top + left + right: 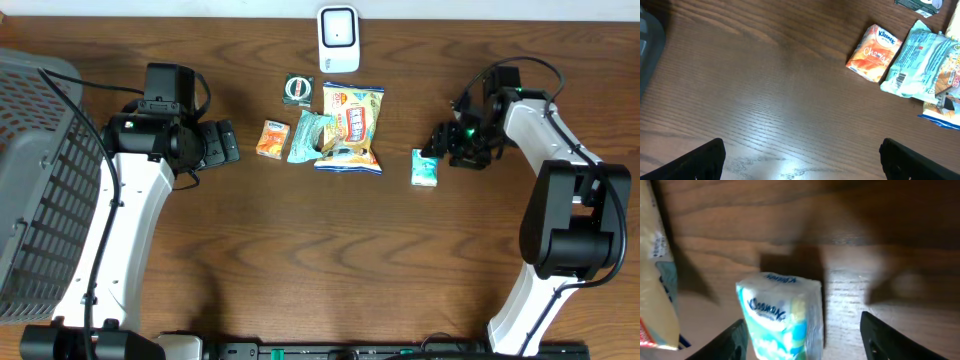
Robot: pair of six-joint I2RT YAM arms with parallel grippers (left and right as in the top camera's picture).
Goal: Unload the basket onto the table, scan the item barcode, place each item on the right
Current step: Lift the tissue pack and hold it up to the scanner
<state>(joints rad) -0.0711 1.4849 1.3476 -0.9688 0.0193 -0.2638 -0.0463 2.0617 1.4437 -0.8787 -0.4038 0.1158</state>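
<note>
On your brown wooden counter [300, 260], your left claw [802, 150] hung spread and empty. Your right claw [805, 337] stood spread around the upright green-and-white tissue pack [780, 315], not pinching it. I'd judge this the pickup step: you needed to close, then lift it toward the white box-shaped scanner [338, 38].

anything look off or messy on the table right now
Nothing looks spilled or damaged. It's only slightly untidy: mid-table, the teal packet overlaps the edge of the snack bag, and both lie askew. The tissue pack sits apart from the group, between the open fingers of the right claw.
</note>
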